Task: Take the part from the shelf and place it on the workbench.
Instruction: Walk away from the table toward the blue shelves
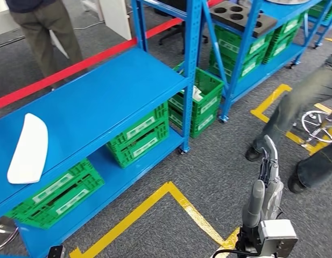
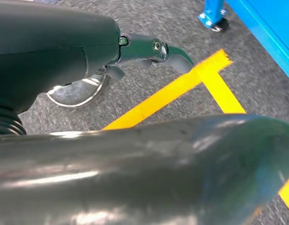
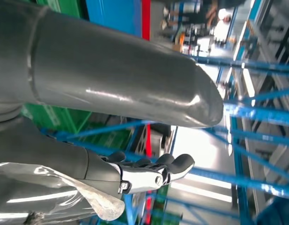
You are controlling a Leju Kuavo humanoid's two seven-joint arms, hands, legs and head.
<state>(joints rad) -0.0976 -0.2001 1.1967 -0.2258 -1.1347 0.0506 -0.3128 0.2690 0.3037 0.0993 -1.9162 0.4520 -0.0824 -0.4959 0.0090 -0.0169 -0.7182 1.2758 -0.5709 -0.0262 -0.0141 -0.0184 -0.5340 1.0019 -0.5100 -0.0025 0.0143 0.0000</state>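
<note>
The blue shelf (image 1: 115, 91) runs across the left of the head view, its top board bare except for the white part (image 1: 28, 149), which lies flat near the board's left end, close to the front edge. Under that board, green crates (image 1: 140, 135) sit on the lower board, and more stand in the further racks. No workbench can be made out, so where the part must end up cannot be told.

Judged from this, the task is barely begun: the part sits on the shelf untouched, and reaching, grasping, carrying and setting down are all left.

The right hand (image 1: 270, 161) hangs over the grey floor (image 1: 212, 177), well apart from the part and off the shelf's right end; in its wrist view the fingers (image 3: 171, 166) stretch out with nothing between them and the thumb, so it holds nothing. The left hand (image 2: 100, 70) points down at the floor beside a yellow line (image 2: 171, 91), fingers extended and free of any load. A person's legs (image 1: 310, 102) stand near, to the right.
</note>
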